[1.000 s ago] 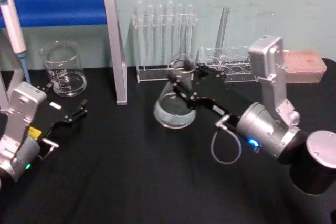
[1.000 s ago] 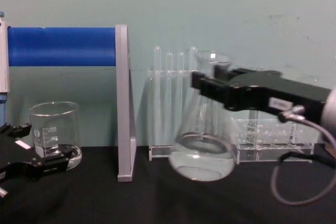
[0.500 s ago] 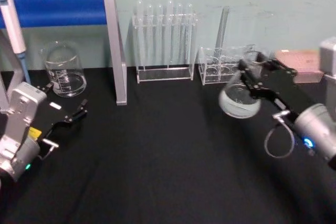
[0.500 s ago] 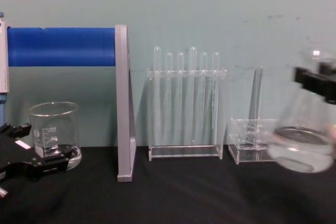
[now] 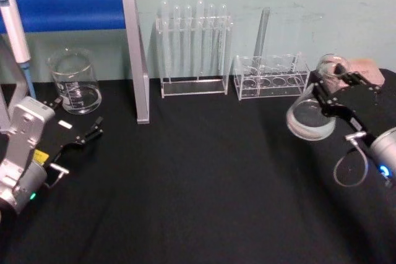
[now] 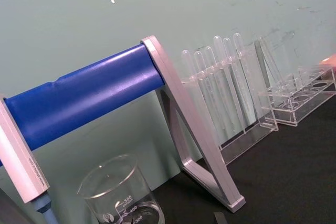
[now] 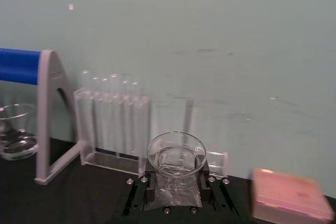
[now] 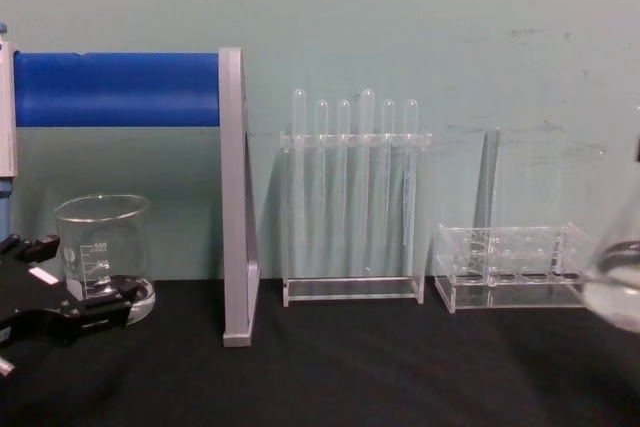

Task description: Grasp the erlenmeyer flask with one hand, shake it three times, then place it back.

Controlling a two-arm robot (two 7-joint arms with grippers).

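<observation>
Erlenmeyer flask tilted, neck clamped in right claw; markings unreadable.

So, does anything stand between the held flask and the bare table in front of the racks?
Nothing visible does. The right hand holds the erlenmeyer flask above the table at right; the racks stand behind, the left hand far left.

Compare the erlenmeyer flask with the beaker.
The erlenmeyer flask is conical with a narrow neck; the beaker is straight-walled. The flask is clamped at its neck by the right gripper; the beaker stands free on the table, near the idle left gripper. Both are clear glass.
</observation>
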